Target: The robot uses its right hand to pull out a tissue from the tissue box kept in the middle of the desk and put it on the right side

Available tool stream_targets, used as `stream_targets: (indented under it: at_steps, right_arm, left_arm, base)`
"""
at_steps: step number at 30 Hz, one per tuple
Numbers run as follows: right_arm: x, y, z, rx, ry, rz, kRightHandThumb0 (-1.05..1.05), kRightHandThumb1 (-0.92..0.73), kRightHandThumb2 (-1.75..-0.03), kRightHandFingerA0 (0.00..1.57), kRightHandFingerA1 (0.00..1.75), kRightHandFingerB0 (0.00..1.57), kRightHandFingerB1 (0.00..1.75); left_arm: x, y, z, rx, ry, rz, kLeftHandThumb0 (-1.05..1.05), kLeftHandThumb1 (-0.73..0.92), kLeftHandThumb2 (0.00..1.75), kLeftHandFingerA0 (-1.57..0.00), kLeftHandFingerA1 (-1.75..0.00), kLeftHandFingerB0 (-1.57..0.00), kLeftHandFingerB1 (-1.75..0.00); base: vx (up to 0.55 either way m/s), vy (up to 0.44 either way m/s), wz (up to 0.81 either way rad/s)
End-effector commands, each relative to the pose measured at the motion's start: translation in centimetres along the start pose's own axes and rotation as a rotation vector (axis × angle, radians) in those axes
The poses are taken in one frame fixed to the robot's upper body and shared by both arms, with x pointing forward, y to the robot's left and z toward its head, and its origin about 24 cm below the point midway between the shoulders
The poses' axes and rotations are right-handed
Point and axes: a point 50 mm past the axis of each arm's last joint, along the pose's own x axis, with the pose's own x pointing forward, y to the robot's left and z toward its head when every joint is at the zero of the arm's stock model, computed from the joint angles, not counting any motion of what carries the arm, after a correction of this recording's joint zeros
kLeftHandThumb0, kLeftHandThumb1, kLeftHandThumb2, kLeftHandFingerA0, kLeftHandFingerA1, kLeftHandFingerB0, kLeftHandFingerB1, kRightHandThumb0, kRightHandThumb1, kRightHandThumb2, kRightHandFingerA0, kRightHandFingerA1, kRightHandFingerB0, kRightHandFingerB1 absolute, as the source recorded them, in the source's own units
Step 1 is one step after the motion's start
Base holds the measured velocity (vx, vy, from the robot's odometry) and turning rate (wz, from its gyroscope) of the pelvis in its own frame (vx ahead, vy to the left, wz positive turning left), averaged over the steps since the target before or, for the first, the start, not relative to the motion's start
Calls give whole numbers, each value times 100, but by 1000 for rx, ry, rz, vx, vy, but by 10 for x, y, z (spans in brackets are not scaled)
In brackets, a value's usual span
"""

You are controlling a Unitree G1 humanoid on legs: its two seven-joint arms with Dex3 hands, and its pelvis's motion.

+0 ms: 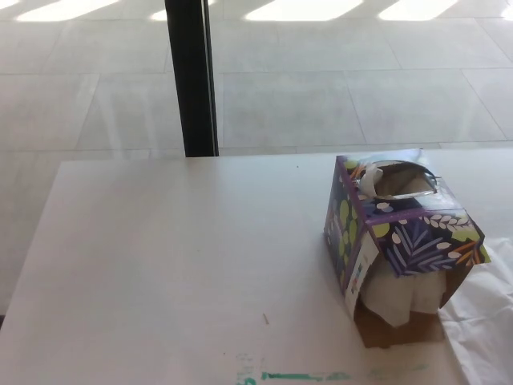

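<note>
Tissue box (401, 241) sits on the pale surface (176, 265), purple with leaf prints, its top opening showing a bit of white tissue (370, 178) poking up. Its near side is torn open, and more white tissue (405, 295) bulges out there. A loose white sheet (485, 321) lies on the surface just beside the box, running to the picture's edge. Neither of my hands shows, so I cannot place the box against them or tell how their fingers stand. A green smear (292, 375) marks the near edge of the surface. Beyond the far edge a black post (191, 76) rises from the tiled floor (321, 88).
</note>
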Motion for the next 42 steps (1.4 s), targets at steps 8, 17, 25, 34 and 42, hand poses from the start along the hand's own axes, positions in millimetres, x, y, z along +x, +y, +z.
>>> stream_targets:
  at_steps: [8, 17, 25, 34, 42]
  right_arm:
    - [-93, 89, -118, 695, 475, -330, -68, -61, -61, 82, 124, 58, 85]
    - [-119, 207, -97, 1339, 780, -441, -51, -52, -63, 91, 123, 45, 94]
    - [-132, 268, -81, 1520, 992, -438, -40, -56, -72, 83, 160, 27, 106]
    - [-132, 283, -72, 1828, 971, -443, -50, -56, -67, 91, 130, 24, 113]
    - [-124, 281, -52, 1836, 740, -293, -73, -65, -60, 90, 109, 28, 102]
  left_arm:
    - [-2, 9, 3, 14, -20, 36, -85, 86, 101, -74, -107, -55, -97]
    - [-3, 6, -2, -10, -16, 26, -88, 86, 99, -73, -109, -54, -98]
    - [-2, 7, 0, -4, -14, 31, -81, 86, 102, -75, -108, -56, -98]
    - [-2, 4, -3, -16, 0, 22, -84, 86, 101, -74, -108, -56, -98]
    - [-1, 3, -4, -31, 14, 31, -86, 86, 99, -70, -106, -54, -96]
  base:
    - [0, 0, 0]
    - [0, 0, 0]
    - [0, 0, 0]
    - [0, 0, 0]
    - [0, 0, 0]
